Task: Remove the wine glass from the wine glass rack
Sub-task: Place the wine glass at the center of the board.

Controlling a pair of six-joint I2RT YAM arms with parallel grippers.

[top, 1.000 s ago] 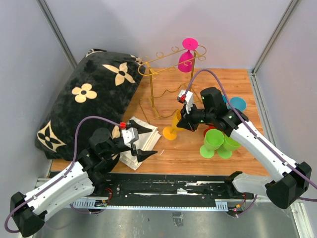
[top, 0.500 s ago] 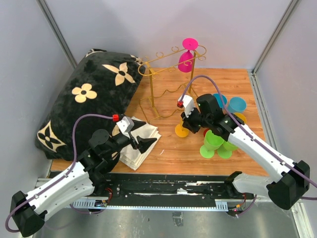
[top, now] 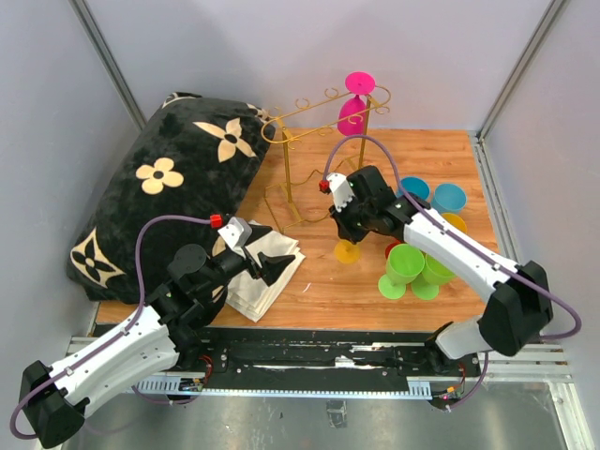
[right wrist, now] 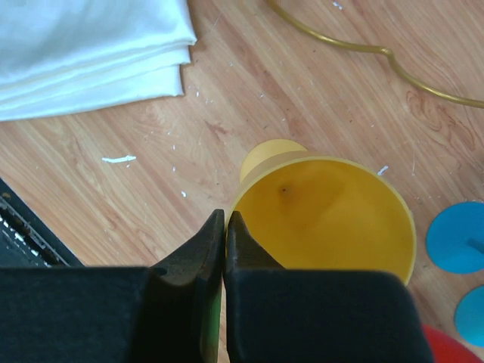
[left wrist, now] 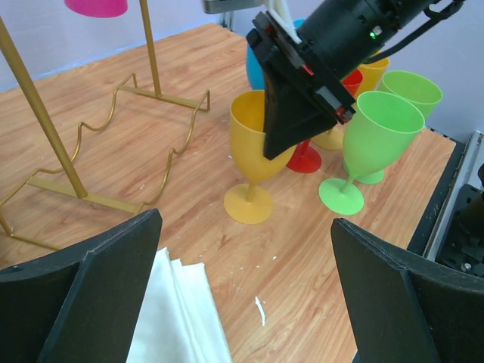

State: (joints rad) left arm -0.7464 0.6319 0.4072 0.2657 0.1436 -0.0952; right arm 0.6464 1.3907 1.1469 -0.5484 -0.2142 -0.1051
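Right wrist view: the right gripper [right wrist: 224, 217] is seen closed on the rim of the yellow wine glass [right wrist: 333, 219], a detail hidden from above. In the top external view the glass is shown upright on the wooden table [top: 319, 283], beside the gold wine glass rack [left wrist: 42, 113], where a pink wine glass [top: 354, 103] hangs inverted. The left gripper [top: 274, 260] is held wide apart over a folded white cloth [top: 249, 286].

I work in a robot test cell, a lab and no home: plain grey panel walls [top: 234, 47] on aluminium posts [top: 103, 56] box in my small wooden counter [top: 319, 286], and my arms [top: 112, 352] bolt to a bare metal rail [top: 281, 386], cables [top: 141, 258] exposed.
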